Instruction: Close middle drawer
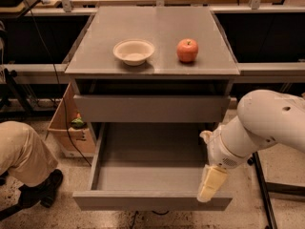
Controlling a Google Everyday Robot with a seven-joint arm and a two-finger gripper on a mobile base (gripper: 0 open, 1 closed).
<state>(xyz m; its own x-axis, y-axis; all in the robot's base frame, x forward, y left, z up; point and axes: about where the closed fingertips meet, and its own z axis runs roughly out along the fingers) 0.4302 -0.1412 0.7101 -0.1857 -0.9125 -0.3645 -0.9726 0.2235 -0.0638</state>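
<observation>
The middle drawer (pixel 143 173) is pulled far out of the grey cabinet, its grey inside bare and its flat front (pixel 152 201) nearest the camera. The taller top drawer front (pixel 152 109) above it stands out slightly from the cabinet. The lowest drawer is hidden under the open one. My gripper (pixel 211 184), cream-coloured at the end of the white arm (pixel 267 125), hangs pointing down over the drawer's front right corner, just behind the front panel. I cannot tell whether it touches the drawer.
A cream bowl (pixel 134 51) and a red apple (pixel 188 50) sit on the cabinet top (pixel 157 27). A person's leg and shoe (pixel 24 161) are at the left by a cardboard box (pixel 64 128). A black stand (pixel 267 194) is at the right.
</observation>
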